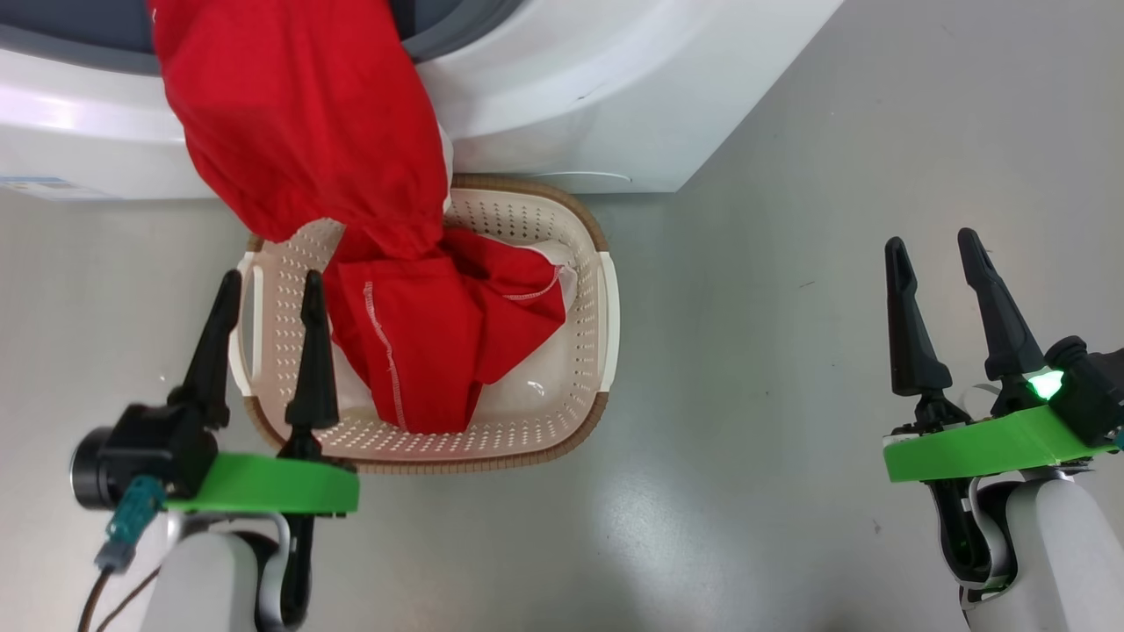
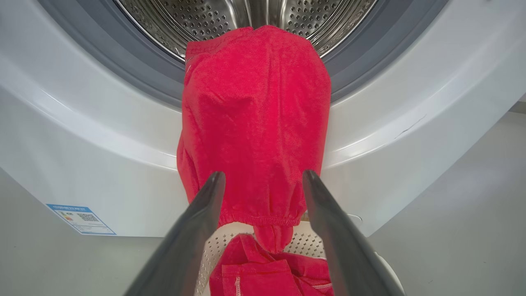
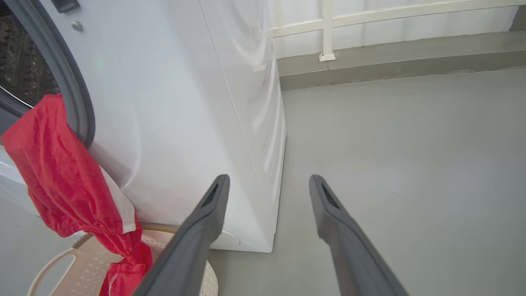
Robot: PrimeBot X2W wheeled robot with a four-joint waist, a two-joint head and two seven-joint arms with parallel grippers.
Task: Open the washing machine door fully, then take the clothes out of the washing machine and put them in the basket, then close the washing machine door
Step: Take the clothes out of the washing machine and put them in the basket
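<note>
Two dark-fingered grippers sat closest in the head view. At lower left, the left gripper (image 1: 271,283) was spread wide and empty, its fingertips over the near-left edge of the basket (image 1: 606,316). At lower right, the right gripper (image 1: 931,244) was likewise spread and holding nothing, above bare grey floor (image 1: 773,395) well apart from the basket. That cream basket stood on the floor against the foot of the washing machine (image 1: 571,88). Bright red, the clothes (image 1: 307,114) hung out of the machine's opening and down its white front, with their lower part heaped inside the basket. In the left wrist view, the left gripper (image 2: 263,176) stood parted before the hanging clothes (image 2: 254,115), gripping none of them. The top of the clothes lay over the grey rubber ring (image 2: 135,65) at the mouth of the steel drum (image 2: 197,20), and a blue label (image 2: 80,218) marked the machine's lower corner. In the right wrist view, the right gripper (image 3: 269,179) was parted over the floor beside the machine's side panel (image 3: 172,102). The clothes (image 3: 61,172) and basket (image 3: 53,263) sat at far left, and a white railing (image 3: 326,28) stood behind.
</note>
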